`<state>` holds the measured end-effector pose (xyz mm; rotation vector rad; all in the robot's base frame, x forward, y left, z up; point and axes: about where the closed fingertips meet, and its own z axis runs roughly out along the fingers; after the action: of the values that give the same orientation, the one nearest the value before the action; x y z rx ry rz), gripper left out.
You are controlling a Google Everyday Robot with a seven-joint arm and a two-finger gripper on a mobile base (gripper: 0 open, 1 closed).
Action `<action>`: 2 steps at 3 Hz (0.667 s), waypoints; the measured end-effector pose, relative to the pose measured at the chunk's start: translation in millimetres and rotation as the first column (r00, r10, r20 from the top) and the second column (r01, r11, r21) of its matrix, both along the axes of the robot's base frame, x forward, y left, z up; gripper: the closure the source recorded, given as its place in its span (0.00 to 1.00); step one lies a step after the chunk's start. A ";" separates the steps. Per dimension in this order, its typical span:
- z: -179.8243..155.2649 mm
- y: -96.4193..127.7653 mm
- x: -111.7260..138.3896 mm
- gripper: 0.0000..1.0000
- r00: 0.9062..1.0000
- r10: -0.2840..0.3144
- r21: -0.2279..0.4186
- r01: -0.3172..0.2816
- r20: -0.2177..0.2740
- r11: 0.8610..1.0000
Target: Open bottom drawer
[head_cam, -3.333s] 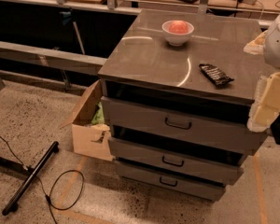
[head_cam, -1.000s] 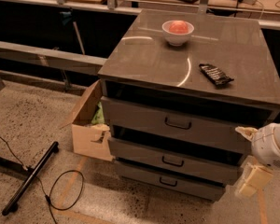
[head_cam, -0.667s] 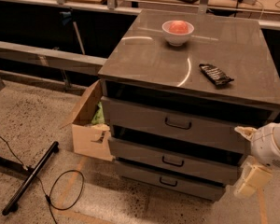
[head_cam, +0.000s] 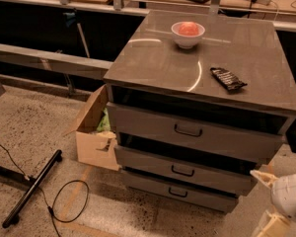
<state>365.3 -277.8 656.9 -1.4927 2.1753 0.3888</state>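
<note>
The gripper [head_cam: 272, 201] hangs low at the right, near the bottom drawer's [head_cam: 177, 191] right end

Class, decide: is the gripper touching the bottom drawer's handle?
Apart. The camera view shows the gripper low at the right, beyond the cabinet's corner, with drawer front plainly between it and the black handle of the bottom drawer.

Grey bottom drawer [head_cam: 148, 184] with black handle [head_cam: 178, 193]; cream-white jaws low at right; speckled floor [head_cam: 29, 127].
</note>
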 end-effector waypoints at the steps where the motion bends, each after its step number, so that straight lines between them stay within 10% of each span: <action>1: -55.4 -2.6 -24.2 0.00 1.000 -0.024 0.070 0.025 -0.017 0.997; 2: -117.6 -1.9 -44.1 0.00 0.992 -0.106 0.133 0.114 -0.063 0.985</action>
<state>321.2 -279.6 539.3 -1.2965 2.2146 0.5347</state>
